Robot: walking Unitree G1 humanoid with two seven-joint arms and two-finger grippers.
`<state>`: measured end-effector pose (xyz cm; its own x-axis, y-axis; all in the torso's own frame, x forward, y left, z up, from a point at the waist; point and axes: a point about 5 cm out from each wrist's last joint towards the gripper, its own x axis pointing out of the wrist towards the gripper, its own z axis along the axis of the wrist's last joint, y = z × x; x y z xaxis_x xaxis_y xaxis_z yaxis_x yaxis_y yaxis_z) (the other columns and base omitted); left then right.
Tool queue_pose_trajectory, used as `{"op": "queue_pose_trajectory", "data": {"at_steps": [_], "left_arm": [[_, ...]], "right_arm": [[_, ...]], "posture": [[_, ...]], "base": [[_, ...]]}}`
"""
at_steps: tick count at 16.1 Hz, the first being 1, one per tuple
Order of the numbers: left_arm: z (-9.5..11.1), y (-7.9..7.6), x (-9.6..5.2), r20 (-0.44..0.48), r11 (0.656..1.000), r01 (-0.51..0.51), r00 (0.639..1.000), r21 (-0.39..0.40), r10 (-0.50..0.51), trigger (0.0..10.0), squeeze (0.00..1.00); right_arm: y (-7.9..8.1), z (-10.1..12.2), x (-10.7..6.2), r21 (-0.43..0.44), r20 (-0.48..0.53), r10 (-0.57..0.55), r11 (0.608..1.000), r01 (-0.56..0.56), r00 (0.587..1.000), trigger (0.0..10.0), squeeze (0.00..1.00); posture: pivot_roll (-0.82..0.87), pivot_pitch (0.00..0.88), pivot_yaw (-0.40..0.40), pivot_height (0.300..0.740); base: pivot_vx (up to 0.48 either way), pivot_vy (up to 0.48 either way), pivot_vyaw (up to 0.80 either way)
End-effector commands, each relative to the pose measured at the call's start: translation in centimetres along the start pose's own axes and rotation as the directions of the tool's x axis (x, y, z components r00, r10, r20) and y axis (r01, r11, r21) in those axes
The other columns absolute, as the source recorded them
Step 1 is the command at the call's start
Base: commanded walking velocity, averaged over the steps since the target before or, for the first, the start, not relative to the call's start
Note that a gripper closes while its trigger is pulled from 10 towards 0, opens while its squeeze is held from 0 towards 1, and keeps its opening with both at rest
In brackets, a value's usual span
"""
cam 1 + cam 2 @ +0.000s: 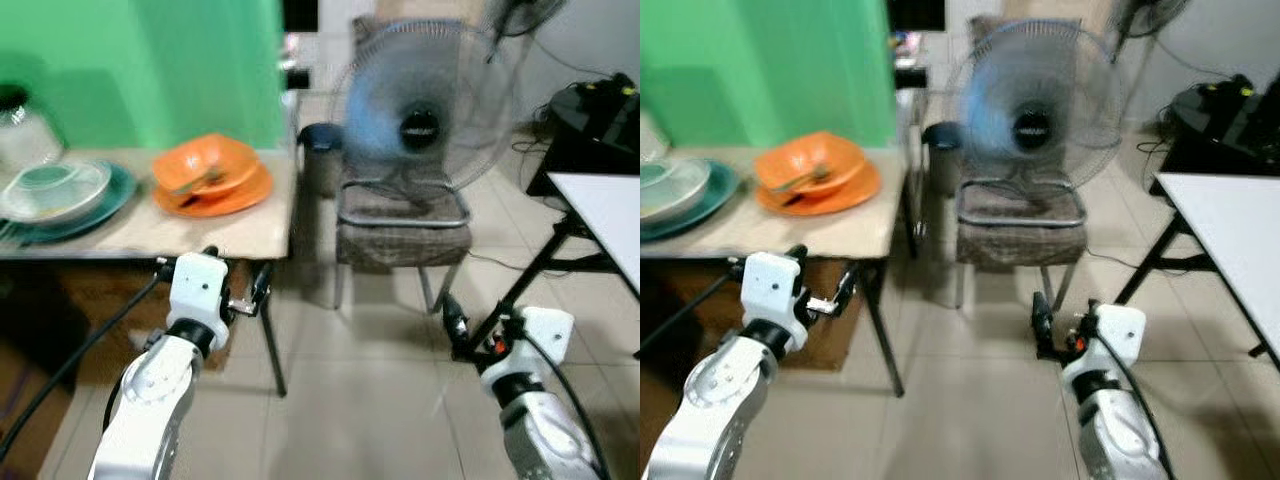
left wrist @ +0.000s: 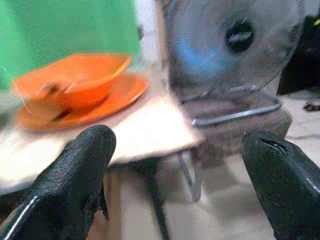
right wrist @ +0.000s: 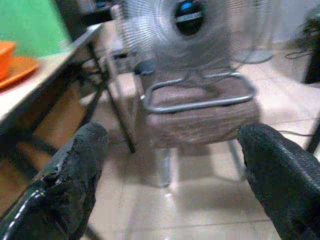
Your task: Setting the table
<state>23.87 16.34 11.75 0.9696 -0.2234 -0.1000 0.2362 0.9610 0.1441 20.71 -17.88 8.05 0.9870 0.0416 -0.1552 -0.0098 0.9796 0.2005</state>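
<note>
On the beige table [image 1: 240, 235] at the robot's left, before a green wall [image 1: 150, 70]: one orange bowl [image 1: 205, 163] nested on an orange plate [image 1: 215, 195], an utensil lying inside the bowl; beside it, further left, a pale bowl [image 1: 55, 190] on a teal plate [image 1: 110, 205]; a glass jar [image 1: 20, 130] at the far edge.

Left arm: raised, forearm angled up toward the table's front edge. Left gripper [image 2: 175, 165] just short of that edge, fingers [image 2: 80, 170] spread wide, holding nothing, touching nothing; orange bowl ahead of it.

Right arm: raised low over the tiled floor [image 1: 380, 400], pointing toward a brown cushioned chair [image 1: 400, 235]. Right gripper [image 3: 170, 170] fingers [image 3: 275, 170] spread wide, empty.

On the chair: a standing fan [image 1: 420, 110], round grille facing the robot.

At right: corner of a white table [image 1: 605, 215] on black legs.

Views blurred.
</note>
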Motion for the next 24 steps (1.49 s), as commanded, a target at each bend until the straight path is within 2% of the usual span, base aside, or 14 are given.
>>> {"op": "queue_pose_trajectory", "data": {"at_steps": [1, 8, 14, 19, 24], "left_arm": [[0.1, 0.0, 0.0, -0.001, 1.0, 0.004, 1.0, -0.003, -0.004, 10.0, 0.0], [0.1, 0.0, 0.1, -0.007, 1.0, -0.009, 1.0, -0.013, 0.009, 10.0, 0.0], [0.4, 0.1, 0.5, -0.002, 0.995, -0.068, 0.998, -0.066, 0.068, 10.0, 0.0], [0.8, 0.3, 0.8, 0.005, 0.997, -0.062, 0.998, -0.042, 0.063, 10.0, 0.01], [1.3, 0.3, 1.0, 0.02, 0.998, -0.054, 0.998, -0.035, 0.055, 10.0, 0.02]], "right_arm": [[0.1, 0.4, 0.1, 0.002, 0.011, 0.007, 1.0, -0.007, 1.0, 10.0, 0.0], [-0.1, 0.4, -0.1, 0.006, 0.005, 0.0, 1.0, 0.0, 1.0, 10.0, 0.0], [0.2, 0.6, 0.2, -0.012, -0.003, 0.017, 1.0, -0.017, 1.0, 10.0, 0.0], [0.4, 1.0, 0.8, -0.004, 0.011, 0.031, 1.0, -0.031, 0.999, 10.0, 0.0], [0.6, 1.0, 1.2, -0.008, 0.01, 0.041, 0.999, -0.041, 0.999, 10.0, 0.0]], "posture": [[0.03, 0.0, 0.005, 0.74], [0.03, 0.0, 0.003, 0.74], [0.03, 0.0, -0.003, 0.74], [0.04, 0.0, -0.002, 0.74], [0.05, 0.0, -0.008, 0.74]], "base": [[0.0, 0.356, 0.0], [0.0, 0.355, 0.0], [0.0, 0.0, 0.0], [0.0, 0.0, 0.0], [0.265, 0.0, 0.0]]}}
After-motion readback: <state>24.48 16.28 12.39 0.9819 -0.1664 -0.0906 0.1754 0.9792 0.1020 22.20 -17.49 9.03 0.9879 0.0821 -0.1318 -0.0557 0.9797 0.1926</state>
